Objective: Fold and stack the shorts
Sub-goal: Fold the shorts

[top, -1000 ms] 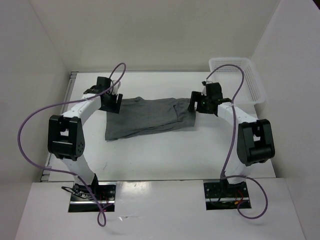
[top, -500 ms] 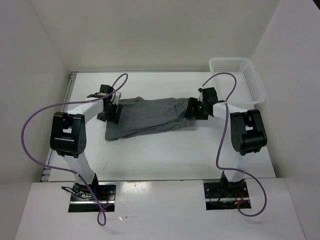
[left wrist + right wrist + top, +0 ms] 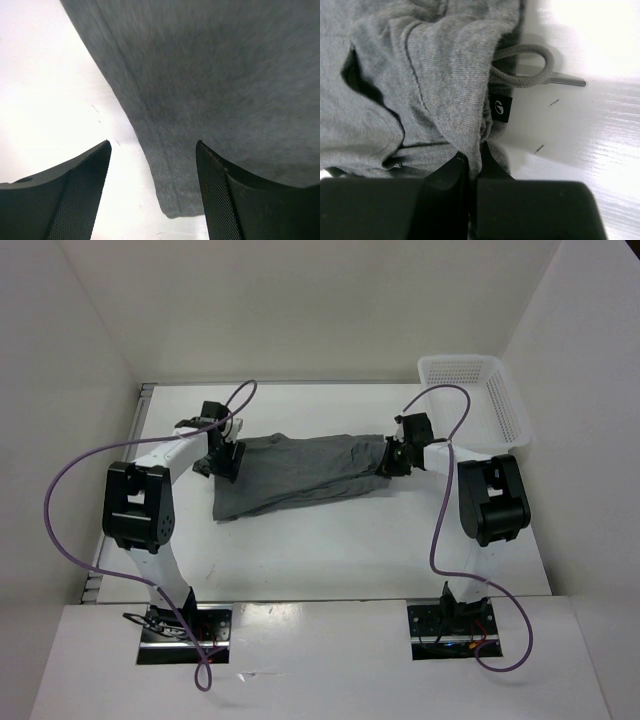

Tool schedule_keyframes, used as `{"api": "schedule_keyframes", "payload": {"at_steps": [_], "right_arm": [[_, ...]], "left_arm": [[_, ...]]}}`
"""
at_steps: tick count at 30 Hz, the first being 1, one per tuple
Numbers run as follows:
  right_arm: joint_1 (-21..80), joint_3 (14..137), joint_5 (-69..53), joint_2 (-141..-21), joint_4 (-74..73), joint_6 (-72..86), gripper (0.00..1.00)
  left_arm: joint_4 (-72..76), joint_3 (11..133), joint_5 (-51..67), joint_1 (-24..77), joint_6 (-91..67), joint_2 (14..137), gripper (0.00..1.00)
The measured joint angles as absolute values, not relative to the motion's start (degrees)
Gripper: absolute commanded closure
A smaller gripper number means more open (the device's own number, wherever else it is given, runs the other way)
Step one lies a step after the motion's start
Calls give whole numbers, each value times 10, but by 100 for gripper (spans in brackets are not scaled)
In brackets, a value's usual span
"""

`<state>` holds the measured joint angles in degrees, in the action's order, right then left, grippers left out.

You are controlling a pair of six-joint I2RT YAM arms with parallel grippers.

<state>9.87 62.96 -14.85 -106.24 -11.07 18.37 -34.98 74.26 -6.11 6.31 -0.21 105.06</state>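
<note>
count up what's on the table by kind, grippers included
shorts: 1
basket: 1
grippers: 2 (left gripper open, right gripper shut on the shorts)
total: 4

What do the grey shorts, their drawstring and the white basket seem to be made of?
Shorts: soft matte knit, judging by fine ribbing and limp folds. Drawstring: braided cord; its smooth tip could be plastic or metal. Basket: likely white moulded plastic, with open mesh walls.
</note>
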Motion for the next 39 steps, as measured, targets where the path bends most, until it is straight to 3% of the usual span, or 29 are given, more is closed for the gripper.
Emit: {"api": "schedule_keyframes", "payload": {"at_steps": [7,13,17,22,23,24,25,26,30,32,39], "right_arm": [[111,629,-138,-1030,-151,125,100],[125,629,-133,-993,-205,68,100],[125,629,-132,-979,-228,46,100],[125,629,-132,-971,-238,29,98],[125,629,-131,-971,-238,26,87],[125,629,-130,-971,-238,23,46],[125,629,-127,-971,-239,20,32],[125,629,-124,-971,-239,9,27],[125,641,-84,-971,-256,-36,24],[119,667,-56,-971,-272,-60,29],[92,839,-35,-995,-254,-91,34]], "left_arm": [[-363,868,-70,171,-2,1046,24],[-351,887,-15,296,-2,1069,24],[-347,898,22,327,-2,1107,24],[-351,877,51,328,-2,1093,31],[-354,868,55,328,-2,1083,31],[-361,858,57,328,-2,1070,31],[-363,847,56,328,-2,1056,33],[-363,832,51,328,-2,1040,35],[-379,782,32,333,-3,989,42],[-392,770,23,346,-2,972,46],[-364,757,0,448,-2,973,47]]}}
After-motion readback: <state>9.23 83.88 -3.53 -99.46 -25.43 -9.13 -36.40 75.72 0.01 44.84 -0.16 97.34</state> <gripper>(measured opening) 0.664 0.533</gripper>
